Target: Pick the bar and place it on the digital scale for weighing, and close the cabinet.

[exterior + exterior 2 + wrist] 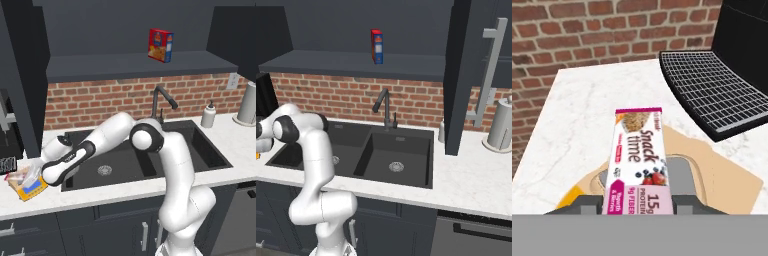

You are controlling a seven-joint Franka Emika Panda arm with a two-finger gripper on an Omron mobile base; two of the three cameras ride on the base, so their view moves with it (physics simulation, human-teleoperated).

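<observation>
The white arm rises from the floor in front of the counter, bends at a dark elbow joint above the sink (150,165), and reaches down and to the left over the marble counter (100,192). There the gripper (641,202) is clamped on the bar (639,160), whose pink and white wrapper runs lengthwise away from the fingers in the hand view. The bar sits just over the digital scale (30,189), its grey plate and orange-yellow body showing beneath the wrapper; whether bar and plate touch cannot be told. Beyond the scale lies a black appliance with a metal grid tray (712,90) against the brick wall. The double sink holds nothing but its drains. Farther up, the cabinet (466,75) stands open, its door swung outward with the long silver handle showing, and on its shelf stands a red and blue box (160,45).
</observation>
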